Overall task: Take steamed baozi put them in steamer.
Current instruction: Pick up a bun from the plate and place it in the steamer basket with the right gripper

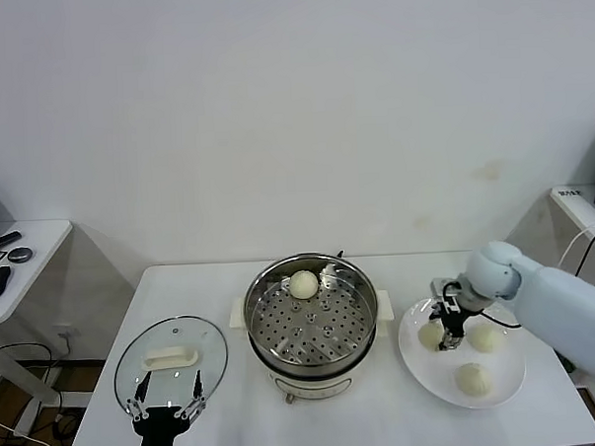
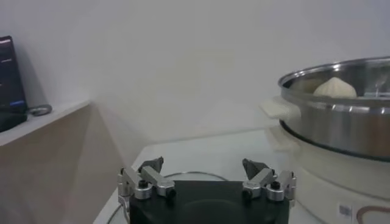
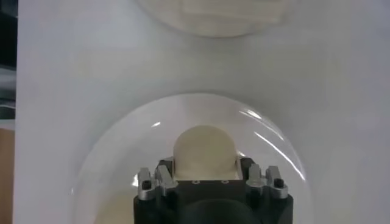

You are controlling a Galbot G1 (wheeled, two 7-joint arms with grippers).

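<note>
The step in hand was the pick-up of a second bun. Nearest the robot, the left gripper (image 1: 167, 406) hung idle at the table's front edge, over the near rim of the glass lid (image 1: 171, 359), its jaws spread wide and holding nothing.

On the right, the right gripper (image 1: 449, 327) was just above the white plate (image 1: 414, 361), its jaws set on either side of the leftmost baozi (image 3: 205, 146); in the right wrist view the bun filled the gap between the fingers, which looked to be touching its sides. Whether the grip was already firm could not be told. Two more baozi lay on the same plate: one near its front (image 1: 471, 377) and one toward its right side (image 1: 483, 338), both apart from the gripper.

The next move would likely call for a gentle hold on the soft dough, whatever lift was still needed to clear the plate, then a carry leftward over the rim of the steamer (image 1: 252, 302).

The steamer stood in the middle of the table, lid off, with one baozi (image 1: 303, 283) already on its perforated tray at the far side. Three of four remained to go.
</note>
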